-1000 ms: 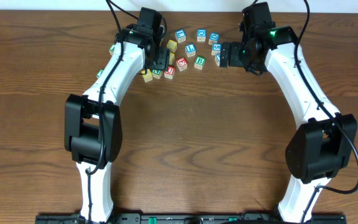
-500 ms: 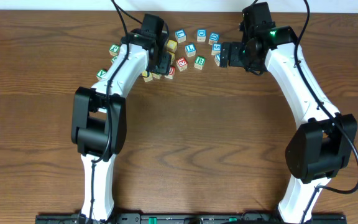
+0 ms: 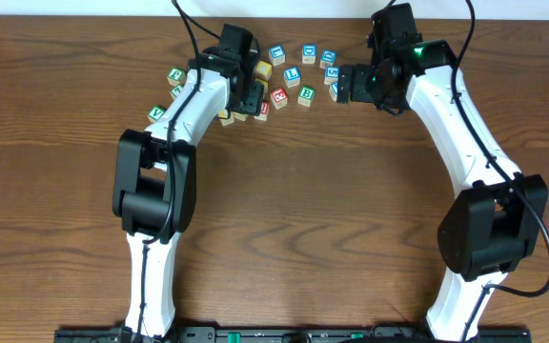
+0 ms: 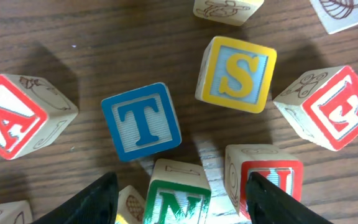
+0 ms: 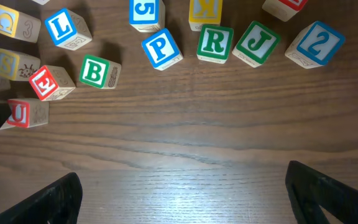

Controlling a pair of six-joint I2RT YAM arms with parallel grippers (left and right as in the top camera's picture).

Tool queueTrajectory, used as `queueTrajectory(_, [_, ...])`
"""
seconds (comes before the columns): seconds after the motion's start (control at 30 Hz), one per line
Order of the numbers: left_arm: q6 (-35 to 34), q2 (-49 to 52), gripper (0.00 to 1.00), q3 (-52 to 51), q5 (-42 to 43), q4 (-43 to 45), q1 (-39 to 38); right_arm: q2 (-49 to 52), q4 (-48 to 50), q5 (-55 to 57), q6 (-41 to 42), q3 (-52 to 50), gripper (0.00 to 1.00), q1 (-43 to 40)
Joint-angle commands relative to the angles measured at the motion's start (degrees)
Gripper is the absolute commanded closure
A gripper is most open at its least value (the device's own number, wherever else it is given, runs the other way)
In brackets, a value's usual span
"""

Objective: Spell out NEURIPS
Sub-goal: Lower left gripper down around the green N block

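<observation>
In the left wrist view my left gripper [image 4: 182, 202] stands open around a green N cube [image 4: 178, 200], with a gap on each side. Its right fingertip [image 4: 277, 200] overlaps a red U cube [image 4: 265, 177]. Beyond lie a yellow S cube [image 4: 238, 73] and a red E cube [image 4: 334, 106]. In the overhead view the left gripper [image 3: 246, 103] hovers over the left end of the cube cluster. My right gripper [image 5: 185, 193] is open over bare wood; a blue P cube [image 5: 161, 48] and a green R cube [image 5: 214, 42] lie ahead of it.
A blue T cube [image 4: 142, 121] and a red A cube [image 4: 14, 118] sit near the N. Green B [image 5: 96, 71], blue L [image 5: 64, 27], green J [image 5: 255, 42] and blue 2 [image 5: 319, 43] cubes line the far side. Three green cubes [image 3: 175, 76] lie left of the left arm.
The left arm's elbow has swung to the right and its gripper has shifted slightly over the cluster, its jaws narrowing a little. The right arm has not moved.
</observation>
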Motion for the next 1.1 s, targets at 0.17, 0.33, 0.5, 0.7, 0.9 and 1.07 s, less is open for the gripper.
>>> queueTrajectory(0.17, [2.3, 1.8, 0.37, -0.1, -0.1, 0.2, -0.2, 0.5, 0.0, 0.9, 0.4, 1.0, 0.01, 0.3])
queueTrajectory(0.33, [2.3, 1.8, 0.42, -0.1, -0.1, -0.3, -0.2, 0.5, -0.1, 0.9, 0.4, 1.0, 0.01, 0.3])
queueTrajectory(0.5, [2.3, 1.5, 0.41, -0.1, -0.1, -0.7, -0.2, 0.5, 0.0, 0.9, 0.4, 1.0, 0.01, 0.3])
queueTrajectory(0.7, [2.3, -1.0, 0.41, 0.0, -0.1, -0.8, -0.2, 0.5, -0.1, 0.9, 0.4, 1.0, 0.01, 0.3])
queueTrajectory(0.9, [2.3, -3.4, 0.41, 0.2, -0.1, -1.1, -0.2, 0.5, -0.1, 0.9, 0.4, 1.0, 0.01, 0.3])
queueTrajectory(1.07, [2.3, -3.4, 0.42, 0.2, -0.1, -1.4, -0.1, 0.5, -0.1, 0.9, 0.4, 1.0, 0.01, 0.4])
